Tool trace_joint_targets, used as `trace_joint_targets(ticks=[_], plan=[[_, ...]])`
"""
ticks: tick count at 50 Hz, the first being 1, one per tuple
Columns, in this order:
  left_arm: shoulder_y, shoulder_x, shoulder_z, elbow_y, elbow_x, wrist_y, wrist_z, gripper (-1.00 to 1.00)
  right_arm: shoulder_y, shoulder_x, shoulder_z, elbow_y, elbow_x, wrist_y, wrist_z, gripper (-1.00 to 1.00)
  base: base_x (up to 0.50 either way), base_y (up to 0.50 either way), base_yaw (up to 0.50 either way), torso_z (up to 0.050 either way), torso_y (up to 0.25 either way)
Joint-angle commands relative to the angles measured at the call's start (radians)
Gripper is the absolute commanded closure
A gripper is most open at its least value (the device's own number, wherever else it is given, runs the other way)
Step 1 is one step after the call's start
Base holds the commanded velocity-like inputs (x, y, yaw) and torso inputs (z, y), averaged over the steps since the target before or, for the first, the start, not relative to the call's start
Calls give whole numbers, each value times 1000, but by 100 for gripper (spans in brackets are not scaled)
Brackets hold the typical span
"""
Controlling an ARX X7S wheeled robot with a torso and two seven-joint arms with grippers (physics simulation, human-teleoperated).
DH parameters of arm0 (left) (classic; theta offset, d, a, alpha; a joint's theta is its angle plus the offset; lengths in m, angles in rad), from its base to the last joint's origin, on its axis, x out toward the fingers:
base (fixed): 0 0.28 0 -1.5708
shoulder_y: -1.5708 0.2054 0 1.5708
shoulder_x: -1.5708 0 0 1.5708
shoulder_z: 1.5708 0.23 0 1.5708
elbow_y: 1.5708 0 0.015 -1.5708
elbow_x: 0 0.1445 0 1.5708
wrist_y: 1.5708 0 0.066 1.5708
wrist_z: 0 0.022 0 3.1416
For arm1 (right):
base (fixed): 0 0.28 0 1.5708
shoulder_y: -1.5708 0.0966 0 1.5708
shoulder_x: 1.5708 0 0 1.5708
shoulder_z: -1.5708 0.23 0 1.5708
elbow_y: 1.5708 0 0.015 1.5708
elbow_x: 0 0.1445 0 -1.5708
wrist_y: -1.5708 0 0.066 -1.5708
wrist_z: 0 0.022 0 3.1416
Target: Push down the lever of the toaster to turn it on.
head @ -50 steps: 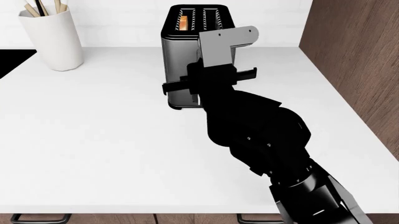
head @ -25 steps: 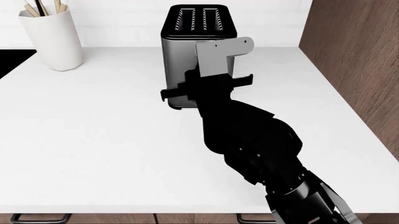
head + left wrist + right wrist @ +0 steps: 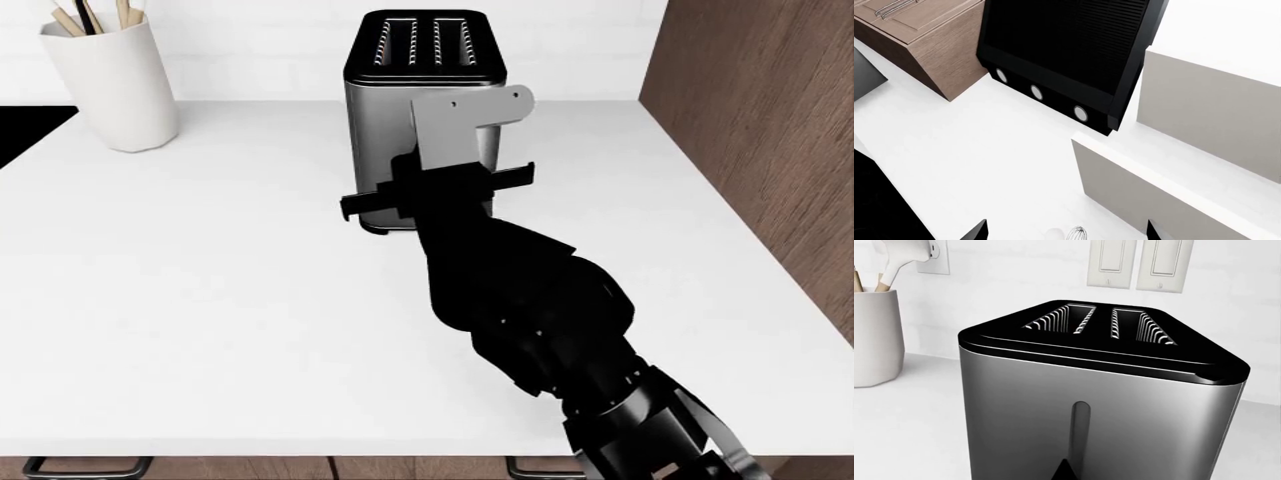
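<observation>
The toaster (image 3: 424, 50) stands upright at the back of the white counter, with brushed steel sides and a black two-slot top. In the right wrist view its front (image 3: 1021, 415) fills the picture, with the narrow vertical slot track (image 3: 1080, 432) in the middle. My right gripper (image 3: 1066, 472) shows as one dark pointed tip, shut, low against that track. The lever is hidden behind the tip or below the picture's edge. In the head view my right wrist (image 3: 447, 185) covers the toaster's lower front. My left gripper (image 3: 1066, 235) is open and empty, away from the toaster.
A white utensil cup (image 3: 110, 85) stands at the back left of the counter (image 3: 200, 260). A wooden cabinet side (image 3: 761, 130) rises along the right edge. A black hob corner (image 3: 27, 125) is at the left. Wall switches (image 3: 1137, 262) are behind the toaster.
My right gripper has moved down and slightly left along the toaster's front. The orange slice seen in the left slot a second ago no longer shows.
</observation>
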Motion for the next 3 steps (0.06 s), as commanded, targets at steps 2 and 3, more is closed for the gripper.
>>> trace_joint_targets(ticks=[2, 3], plan=[[8, -5, 4, -2, 2, 13, -2, -100, -38, 7, -46, 60, 127, -12, -17, 100, 6, 1, 3, 0, 0], [8, -5, 5, -2, 3, 14, -2, -100, -38, 7, -47, 61, 128, -13, -17, 100, 0, 0, 3, -10, 0]])
